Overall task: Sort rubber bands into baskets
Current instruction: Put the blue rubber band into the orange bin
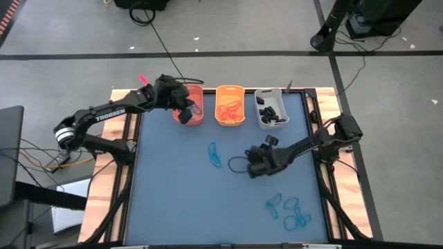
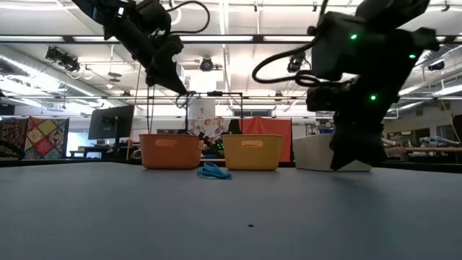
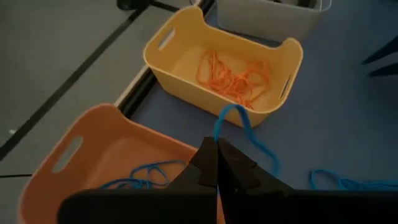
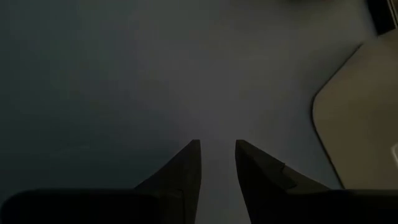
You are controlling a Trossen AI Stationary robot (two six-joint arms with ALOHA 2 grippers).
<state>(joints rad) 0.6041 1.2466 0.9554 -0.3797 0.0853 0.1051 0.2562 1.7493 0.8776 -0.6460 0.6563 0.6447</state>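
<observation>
High view straight down; low view table-level; both share orange basket (image 1: 192,105)

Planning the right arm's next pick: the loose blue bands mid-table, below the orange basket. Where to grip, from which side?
Come straight down on the blue bands. They lie flat in a small tangle on the mat, so pinch where strands overlap. The right gripper hovers beside them, open; baskets stand clear.

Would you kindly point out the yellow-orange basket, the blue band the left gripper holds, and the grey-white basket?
yellow-orange basket (image 3: 163,45), left wrist view, on its rim near a handle slot.
blue band (image 3: 231,112), left wrist view, on the loop's top.
grey-white basket (image 1: 264,121), high view, on its front wall.
</observation>
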